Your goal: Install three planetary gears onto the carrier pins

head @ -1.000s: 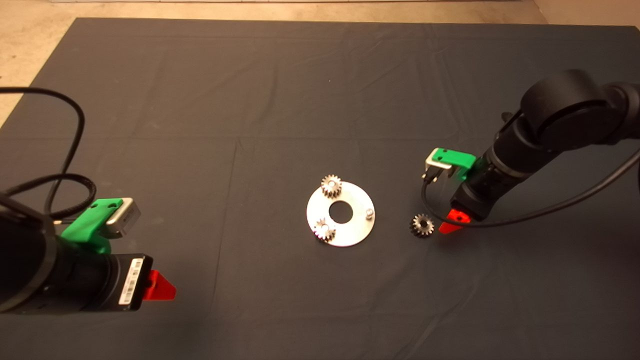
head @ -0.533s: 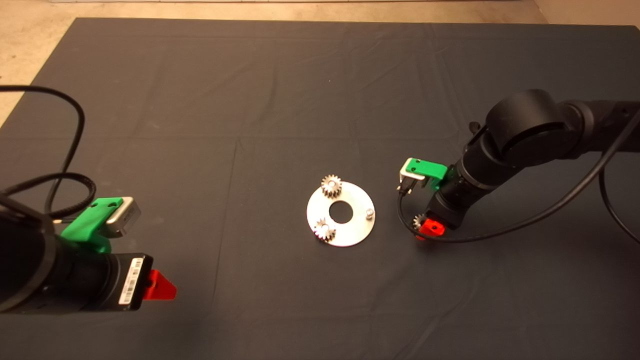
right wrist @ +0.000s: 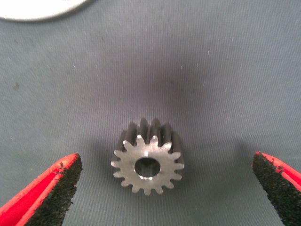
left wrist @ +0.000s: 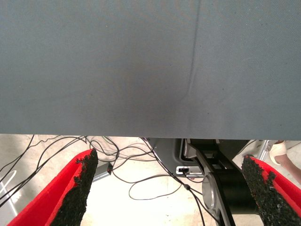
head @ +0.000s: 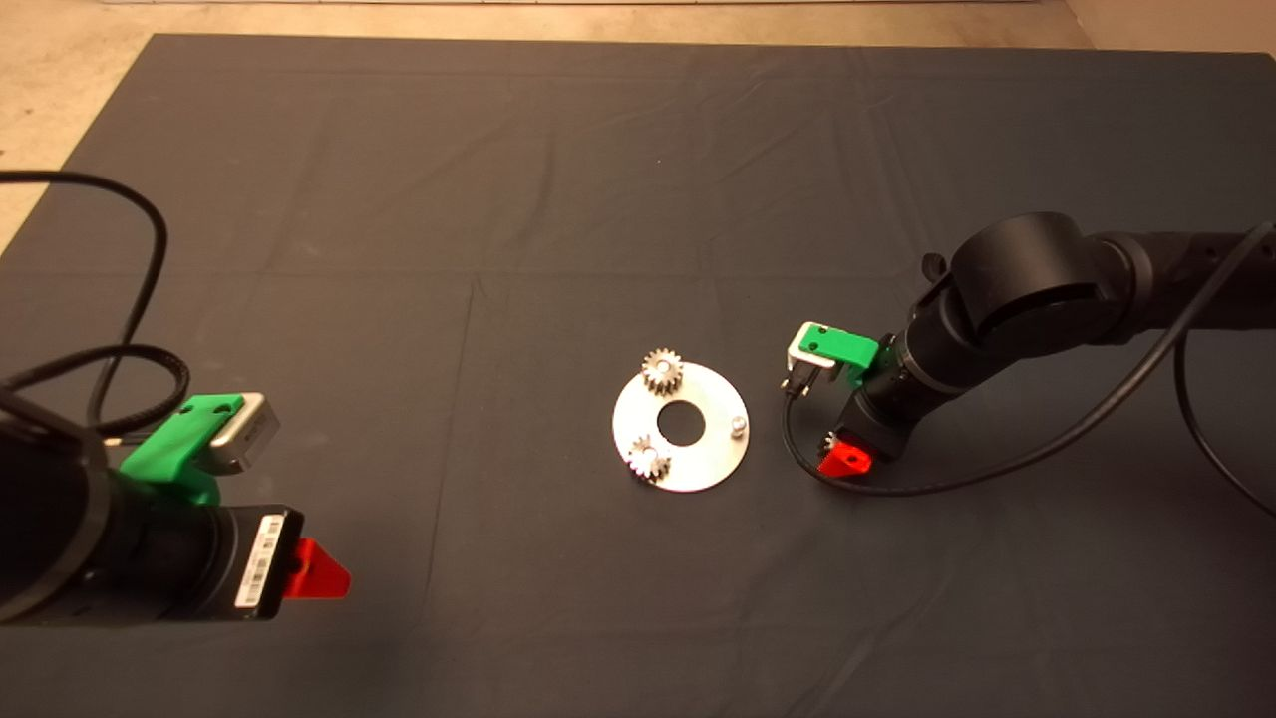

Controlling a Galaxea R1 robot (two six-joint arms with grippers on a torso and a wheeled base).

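R hand (right wrist: 162, 188) is held wide open astride the loose gear (right wrist: 148, 162) on the mat, w/ nothing gripped, so the free pin (head: 737, 426) can be filled; L hand (left wrist: 169, 188), also open & empty, is parked by the bench's near-left corner.

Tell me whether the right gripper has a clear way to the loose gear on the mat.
Probably yes: the right gripper hangs open right over the loose gear, one finger on either side and only bare mat around it.

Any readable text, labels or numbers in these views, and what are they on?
White barcode sticker on the left arm's wrist, beside the parked left end effector at the mat's lower left: bars and print too small to read.
Loose gear, disc, mat, right end effector: no markings visible.
No other text in any view.
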